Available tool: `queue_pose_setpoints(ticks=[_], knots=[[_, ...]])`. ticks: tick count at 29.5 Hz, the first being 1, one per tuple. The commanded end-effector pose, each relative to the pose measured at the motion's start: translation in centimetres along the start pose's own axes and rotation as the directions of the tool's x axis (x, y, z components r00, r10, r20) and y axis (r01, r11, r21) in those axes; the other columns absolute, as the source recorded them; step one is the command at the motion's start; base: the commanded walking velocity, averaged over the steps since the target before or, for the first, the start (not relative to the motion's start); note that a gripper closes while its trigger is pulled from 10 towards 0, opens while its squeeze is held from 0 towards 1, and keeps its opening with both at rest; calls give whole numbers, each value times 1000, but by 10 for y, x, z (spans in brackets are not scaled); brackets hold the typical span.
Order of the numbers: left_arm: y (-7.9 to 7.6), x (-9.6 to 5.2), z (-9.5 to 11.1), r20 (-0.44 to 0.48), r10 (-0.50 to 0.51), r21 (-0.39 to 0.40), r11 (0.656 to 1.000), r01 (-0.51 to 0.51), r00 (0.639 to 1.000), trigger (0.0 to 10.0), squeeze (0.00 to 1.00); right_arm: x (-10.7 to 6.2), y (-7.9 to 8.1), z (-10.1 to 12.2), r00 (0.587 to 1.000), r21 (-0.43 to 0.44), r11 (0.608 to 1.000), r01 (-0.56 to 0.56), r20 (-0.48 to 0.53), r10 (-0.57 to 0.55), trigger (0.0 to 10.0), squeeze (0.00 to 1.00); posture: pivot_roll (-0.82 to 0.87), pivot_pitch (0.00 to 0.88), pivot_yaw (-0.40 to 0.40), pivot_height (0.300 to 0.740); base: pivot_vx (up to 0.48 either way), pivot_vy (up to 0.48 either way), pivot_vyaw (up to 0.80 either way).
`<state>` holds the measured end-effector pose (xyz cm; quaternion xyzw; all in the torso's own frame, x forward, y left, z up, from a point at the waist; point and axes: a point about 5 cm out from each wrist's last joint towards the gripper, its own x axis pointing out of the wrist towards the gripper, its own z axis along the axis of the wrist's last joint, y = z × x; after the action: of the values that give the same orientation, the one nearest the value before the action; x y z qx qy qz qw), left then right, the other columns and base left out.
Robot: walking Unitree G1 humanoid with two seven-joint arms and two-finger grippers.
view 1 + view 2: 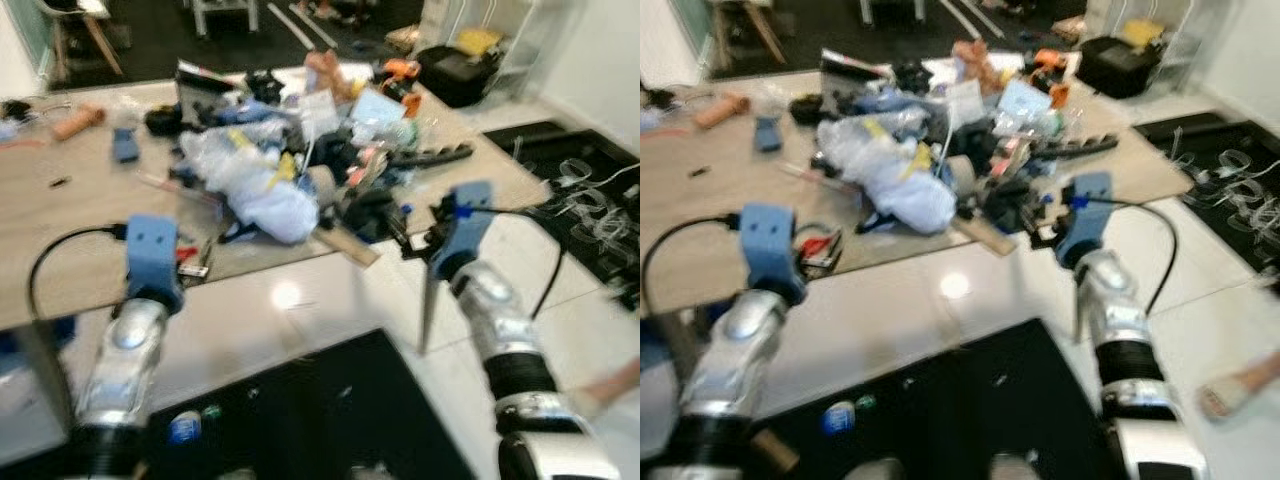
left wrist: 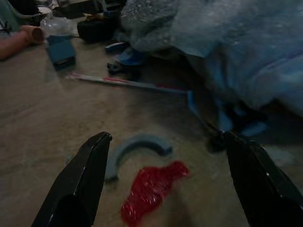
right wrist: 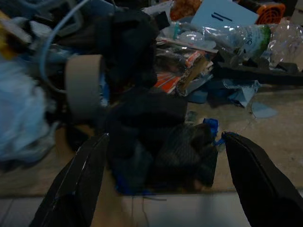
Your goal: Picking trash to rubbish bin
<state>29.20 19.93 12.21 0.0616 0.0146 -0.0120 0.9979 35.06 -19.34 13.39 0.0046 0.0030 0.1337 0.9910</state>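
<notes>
Right, we have both arms out over the edge of the wood-look table, and the trash heap [image 1: 290, 150] lies just ahead of us. Our left gripper [image 2: 175, 184] hangs low with its two black fingers spread wide and nothing between them; straight ahead of it lies a crumpled red wrapper [image 2: 151, 191], close to a grey-blue curved plastic strip [image 2: 135, 149]. We judge that wrapper to be featherlight, thin and crinkly, so it will likely slide on the smooth boards; we reckon the best hold is a pinch across its puffed middle, pressing down first. Our right gripper [image 3: 161, 182] is just as wide open and also empty, facing a lump of black mesh-like material [image 3: 175, 151] at the near edge of the pile, just beside a roll of tape [image 3: 85, 85]. That lump looks soft and squashy, light for its bulk, and we would take it across its top fold. Behind it a clear plastic bottle [image 3: 227, 40] lies on its side: stiff, slippery, probably empty.
</notes>
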Motion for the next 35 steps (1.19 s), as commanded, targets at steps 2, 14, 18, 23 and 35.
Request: queue_pose_setpoints(ticks=[2, 14, 18, 23, 35], knots=[[-2, 0, -1, -2, -18, -6, 1000, 18, 1000, 10000, 0, -2, -7, -2, 1000, -7, 1000, 24, -16, -24, 10000, 0, -45, 0, -8, 740, 319, 0, 0], [-11, -5, 16, 127, -169, -34, 984, 175, 977, 10000, 0, -8, -17, -5, 999, 89, 995, -42, 29, 40, 10000, 0, -47, 0, -5, 740, 68, 0, 0], [-8, -8, 19, 157, -205, -36, 976, 213, 966, 10000, 0, -10, -19, -5, 997, 108, 992, -66, 50, 60, 10000, 0, -47, 0, -2, 740, 0, 0, 0], [-8, -11, 24, 186, -267, -4, 962, 272, 946, 10000, 0, -10, -20, -11, 993, 162, 980, -113, 45, 107, 10000, 0, -45, 0, 0, 740, 0, 0, 0], [-18, -27, 24, 177, -487, 70, 873, 483, 855, 10000, 0, -14, -29, -34, 993, 149, 989, -19, -112, 36, 10000, 0, -36, 0, -1, 740, 0, 0, 0]])
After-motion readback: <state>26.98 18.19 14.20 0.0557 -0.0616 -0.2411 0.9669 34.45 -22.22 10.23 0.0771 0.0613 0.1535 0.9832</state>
